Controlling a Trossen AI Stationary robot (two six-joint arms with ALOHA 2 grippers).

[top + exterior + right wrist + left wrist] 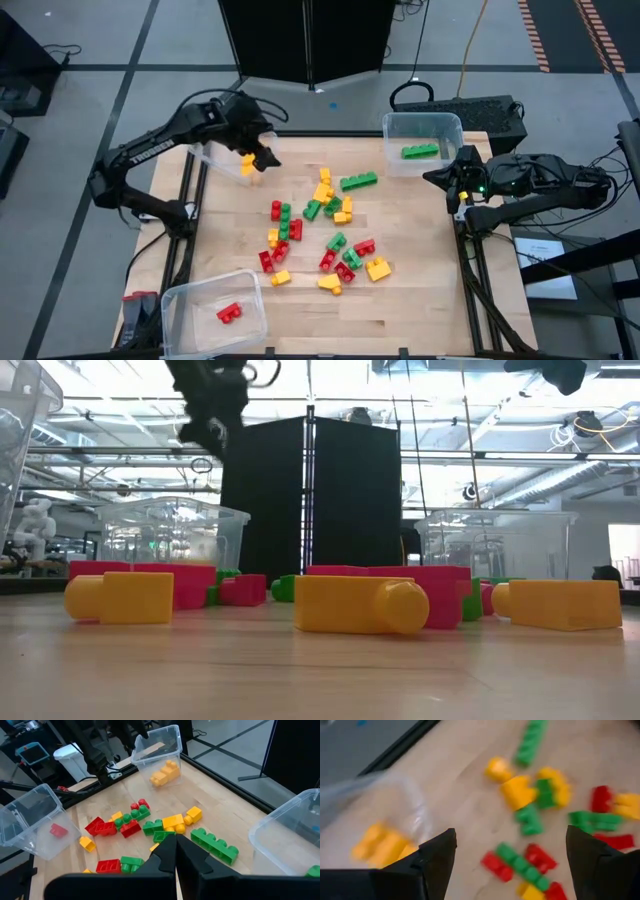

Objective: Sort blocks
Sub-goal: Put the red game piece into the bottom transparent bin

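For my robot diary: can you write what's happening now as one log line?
left gripper: open, over yellow bin | right gripper: shut, waiting at table's right edge | loose blocks: mid-table

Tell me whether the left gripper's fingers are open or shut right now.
Open. The left gripper shows its two dark fingers wide apart, nothing between them, beside the bin with yellow blocks.

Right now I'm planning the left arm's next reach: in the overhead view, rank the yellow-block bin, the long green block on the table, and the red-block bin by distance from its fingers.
1. Yellow-block bin, right beside the left gripper, far-left corner.
2. Long green block, mid-table, toward the right arm.
3. Red-block bin, near-left corner, farthest.
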